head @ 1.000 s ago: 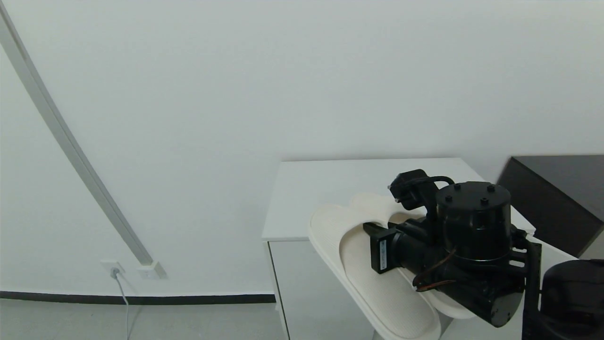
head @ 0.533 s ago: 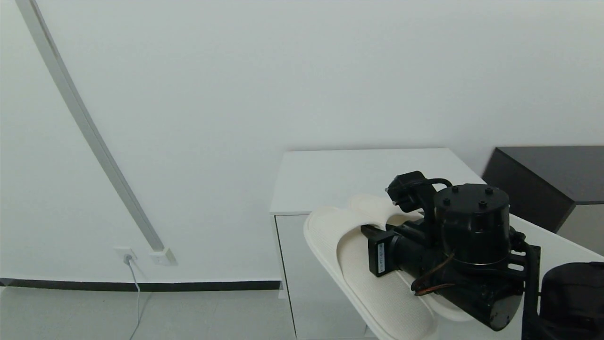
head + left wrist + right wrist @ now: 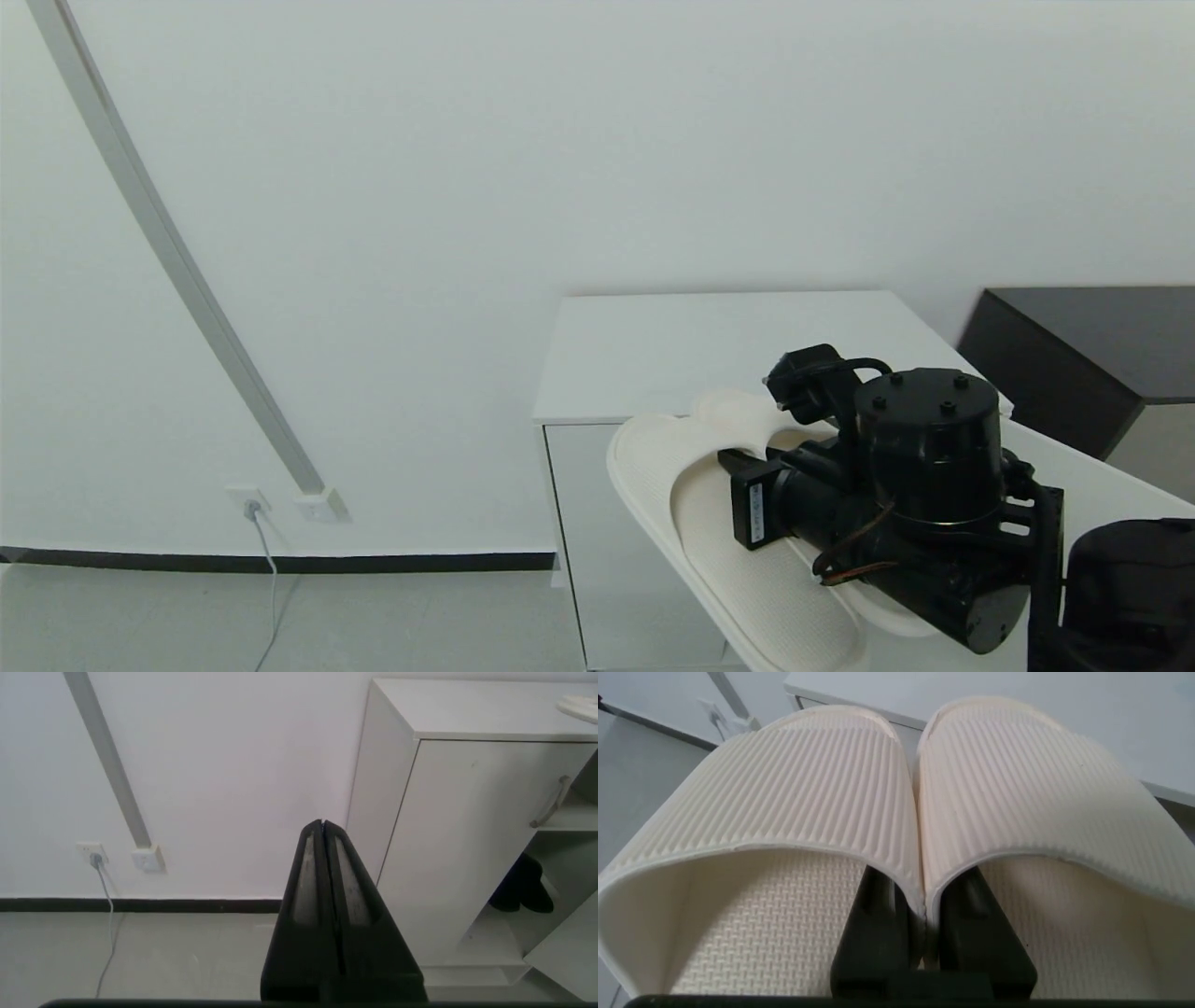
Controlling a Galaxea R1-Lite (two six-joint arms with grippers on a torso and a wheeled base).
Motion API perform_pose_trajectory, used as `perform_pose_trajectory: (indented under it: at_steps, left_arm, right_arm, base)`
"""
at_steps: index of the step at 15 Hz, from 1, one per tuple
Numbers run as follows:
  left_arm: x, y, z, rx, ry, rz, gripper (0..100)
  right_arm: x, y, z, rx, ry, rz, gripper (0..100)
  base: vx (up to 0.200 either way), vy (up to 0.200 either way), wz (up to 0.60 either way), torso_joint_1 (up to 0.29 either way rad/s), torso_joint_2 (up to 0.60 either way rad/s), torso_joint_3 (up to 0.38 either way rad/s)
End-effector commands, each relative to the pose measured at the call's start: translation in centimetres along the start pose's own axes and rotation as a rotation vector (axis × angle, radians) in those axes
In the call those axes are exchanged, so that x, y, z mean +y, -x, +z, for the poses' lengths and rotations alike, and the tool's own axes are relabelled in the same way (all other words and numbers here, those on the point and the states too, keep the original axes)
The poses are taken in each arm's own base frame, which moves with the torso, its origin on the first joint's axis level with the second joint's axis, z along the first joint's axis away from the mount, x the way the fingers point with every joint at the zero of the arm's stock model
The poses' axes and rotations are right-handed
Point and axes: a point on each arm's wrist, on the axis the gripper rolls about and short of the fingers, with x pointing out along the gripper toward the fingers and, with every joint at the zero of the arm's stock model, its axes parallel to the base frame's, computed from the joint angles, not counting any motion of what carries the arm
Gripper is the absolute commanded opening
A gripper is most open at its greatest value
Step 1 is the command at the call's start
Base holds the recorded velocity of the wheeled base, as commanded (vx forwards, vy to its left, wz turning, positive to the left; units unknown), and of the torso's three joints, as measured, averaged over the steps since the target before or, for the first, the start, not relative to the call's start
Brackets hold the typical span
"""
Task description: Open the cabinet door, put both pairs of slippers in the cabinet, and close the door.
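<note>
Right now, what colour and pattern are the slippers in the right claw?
Cream slippers, ribbed across the straps; best seen in the right wrist view.

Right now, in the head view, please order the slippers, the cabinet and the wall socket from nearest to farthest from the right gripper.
1. Slippers: held in the right gripper.
2. Cabinet: just behind it.
3. Socket: far left, low on the wall.

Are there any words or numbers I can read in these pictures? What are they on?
White label on the right arm: print too small to read.
No writing shows on the slippers, the cabinet or the wall socket.
</note>
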Motion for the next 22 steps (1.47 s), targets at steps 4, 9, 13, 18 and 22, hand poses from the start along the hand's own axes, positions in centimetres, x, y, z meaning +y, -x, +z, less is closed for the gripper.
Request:
perform_pose_trajectory:
  at_steps: [4, 9, 13, 18, 22]
  left_arm:
    - [0.0, 0.0, 0.0, 0.001, 0.000, 0.001, 0]
    - [0.0, 0.0, 0.0, 0.001, 0.000, 0.000, 0]
    - [0.0, 0.0, 0.0, 0.001, 0.000, 0.001, 0]
    - [0.0, 0.0, 0.0, 0.001, 0.002, 0.000, 0]
    - [0.0, 0.0, 0.0, 0.001, 0.003, 0.000, 0]
  right_arm:
    - [0.0, -0.1, -0.1, 0.004, 0.001, 0.000, 0]
    - [0.1, 0.0, -0.1, 0.000, 0.001, 0.003, 0]
    - [0.2, 0.1, -0.1, -0.005, 0.001, 0.003, 0]
    - [0.2, 0.7, 0.2, -0.021, -0.002, 0.007, 0]
    - [0.4, 1.2, 0.1, -0.022, 0.000, 0.018, 0]
  base:
    - [0.000, 0.000, 0.00, 0.000, 0.00, 0.000]
    - [0.000, -0.080, 0.00, 0.000, 0.00, 0.002]
    - [0.000, -0.200, 0.00, 0.004, 0.00, 0.002]
    - [0.000, -0.200, 0.00, 0.005, 0.00, 0.003]
    - [0.000, -0.200, 0.00, 0.001, 0.00, 0.002]
